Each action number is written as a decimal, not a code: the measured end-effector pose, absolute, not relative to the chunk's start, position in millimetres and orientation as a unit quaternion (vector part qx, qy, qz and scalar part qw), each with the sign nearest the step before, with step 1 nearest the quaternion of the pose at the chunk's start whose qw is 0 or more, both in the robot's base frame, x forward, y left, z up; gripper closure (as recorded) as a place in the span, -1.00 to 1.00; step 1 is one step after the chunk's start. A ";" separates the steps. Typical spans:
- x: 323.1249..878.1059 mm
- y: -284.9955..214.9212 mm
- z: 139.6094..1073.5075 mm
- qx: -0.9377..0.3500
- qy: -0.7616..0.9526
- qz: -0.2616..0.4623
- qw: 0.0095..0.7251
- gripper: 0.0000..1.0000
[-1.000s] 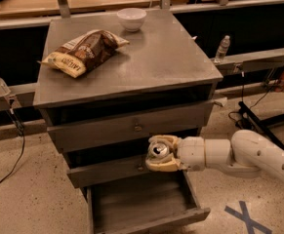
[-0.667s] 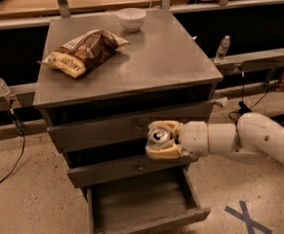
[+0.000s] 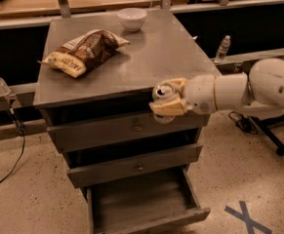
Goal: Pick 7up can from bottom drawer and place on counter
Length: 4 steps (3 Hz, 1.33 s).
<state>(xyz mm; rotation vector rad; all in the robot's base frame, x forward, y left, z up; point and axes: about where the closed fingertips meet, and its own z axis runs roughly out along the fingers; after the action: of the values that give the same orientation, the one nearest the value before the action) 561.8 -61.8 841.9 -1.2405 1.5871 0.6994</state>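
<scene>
Camera view: the gripper (image 3: 169, 104) clasps the upright 7up can (image 3: 163, 93) just off the surface's (image 3: 156, 52) front edge, near its right corner and about level with it, probably to clear that edge. The bottom drawer (image 3: 153, 222) stands open below.

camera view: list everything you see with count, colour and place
7up can: 1, silvery top, held in the pincer by the counter's front edge
counter: 1, grey, above the drawers
bottom drawer: 1, grey, pulled open
knobbed drawers: 2, grey, above it
chip bag: 1, brown, counter's left side
bowl: 1, white, counter's back edge
water bottle: 1, clear, right of the counter
tape cross: 1, blue, floor, lower right
pincer: 1, cream, shut on the 7up can
arm: 1, white, from the right
</scene>
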 end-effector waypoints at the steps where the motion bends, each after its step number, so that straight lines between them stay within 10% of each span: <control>1: 594.3 -69.3 890.8 -0.470 0.692 0.267 0.478 1.00; 4: 649.1 -68.8 910.5 -0.434 0.702 0.280 0.490 1.00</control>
<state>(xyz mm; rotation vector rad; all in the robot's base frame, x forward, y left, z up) 649.1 -68.8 910.5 -1.0533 1.7060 0.6813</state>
